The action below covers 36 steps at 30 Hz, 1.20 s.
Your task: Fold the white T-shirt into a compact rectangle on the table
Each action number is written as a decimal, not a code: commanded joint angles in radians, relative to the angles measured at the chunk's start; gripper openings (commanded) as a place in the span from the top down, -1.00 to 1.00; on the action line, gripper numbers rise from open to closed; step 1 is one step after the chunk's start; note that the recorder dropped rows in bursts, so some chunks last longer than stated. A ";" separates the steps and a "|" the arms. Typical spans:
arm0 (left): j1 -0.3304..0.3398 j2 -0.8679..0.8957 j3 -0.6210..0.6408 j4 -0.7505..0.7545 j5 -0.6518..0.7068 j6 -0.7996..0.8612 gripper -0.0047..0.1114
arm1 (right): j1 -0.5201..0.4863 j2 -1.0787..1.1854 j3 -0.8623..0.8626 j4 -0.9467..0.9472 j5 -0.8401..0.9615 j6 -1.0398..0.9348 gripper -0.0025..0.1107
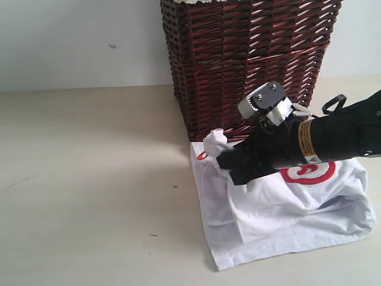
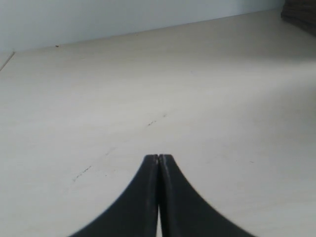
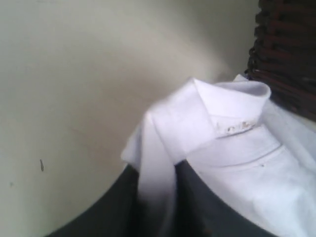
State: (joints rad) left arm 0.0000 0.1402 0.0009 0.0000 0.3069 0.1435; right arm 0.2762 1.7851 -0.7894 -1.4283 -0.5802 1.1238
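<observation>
Shirt (image 1: 286, 208) lies rumpled toward the table's (image 1: 89, 179) right edge against the basket (image 1: 238, 59), one corner bunched and clamped in the right claw (image 1: 223, 158), likely for drawing over into a fold, while the left claw (image 2: 158, 160) hovers closed above bare table.

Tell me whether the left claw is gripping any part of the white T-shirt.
No, the left claw is shut with nothing between its jaws, and only bare table shows beyond it.
</observation>
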 commanded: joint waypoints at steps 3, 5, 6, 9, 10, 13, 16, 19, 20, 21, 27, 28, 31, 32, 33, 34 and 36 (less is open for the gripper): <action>0.001 -0.005 -0.001 -0.008 -0.004 0.002 0.92 | 0.009 0.005 0.004 0.091 0.030 -0.005 -0.08; 0.001 -0.005 -0.001 -0.008 -0.004 0.002 0.92 | 0.009 -0.022 0.004 0.110 0.045 -0.005 -0.13; 0.001 -0.005 -0.001 -0.008 -0.004 0.002 0.92 | 0.009 -0.045 0.004 0.110 0.069 -0.005 -0.12; 0.001 -0.005 -0.001 -0.008 -0.004 0.002 0.92 | 0.007 -0.120 0.004 0.102 0.191 -0.018 -0.12; 0.001 -0.005 -0.001 -0.008 -0.004 0.002 0.92 | 0.007 -0.144 0.004 0.085 0.250 -0.034 -0.12; 0.001 -0.005 -0.001 -0.008 -0.004 0.002 0.92 | 0.007 -0.172 0.006 -0.058 0.426 -0.040 -0.01; 0.001 -0.005 -0.001 -0.008 -0.004 0.002 0.92 | 0.007 -0.122 0.032 -0.139 0.545 -0.046 0.25; 0.001 -0.005 -0.001 -0.008 -0.004 0.002 0.92 | 0.007 -0.016 0.076 -0.141 0.508 -0.049 0.87; 0.001 -0.005 -0.001 -0.008 -0.004 0.002 0.92 | 0.007 0.008 0.080 -0.141 0.497 -0.049 0.96; 0.001 -0.005 -0.001 -0.008 -0.004 0.002 0.92 | 0.007 0.053 0.084 -0.141 0.495 -0.049 0.96; 0.001 -0.005 -0.001 -0.008 -0.004 0.002 0.92 | 0.007 -0.095 0.084 -0.141 0.508 -0.049 0.96; 0.001 -0.005 -0.001 -0.008 -0.004 0.002 0.92 | -0.008 -0.156 0.089 -0.141 0.535 -0.049 0.96; 0.001 -0.005 -0.001 -0.008 -0.004 0.002 0.92 | -0.105 -0.218 0.136 -0.162 0.550 -0.049 0.96; 0.001 -0.005 -0.001 -0.008 -0.004 0.002 0.92 | -0.143 -0.213 0.157 -0.190 0.550 -0.049 0.96; 0.001 -0.005 -0.001 -0.008 -0.004 0.002 0.92 | -0.166 -0.205 0.172 -0.212 0.550 -0.049 0.96; 0.001 -0.005 -0.001 -0.008 -0.004 0.002 0.92 | -0.193 -0.191 0.193 -0.233 0.550 -0.049 0.96; 0.001 -0.005 -0.001 -0.008 -0.004 0.002 0.92 | -0.235 -0.155 0.227 -0.265 0.550 -0.049 0.96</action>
State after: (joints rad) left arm 0.0000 0.1402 0.0009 0.0000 0.3069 0.1435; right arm 0.0944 1.5925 -0.6047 -1.6430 -0.0293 1.0810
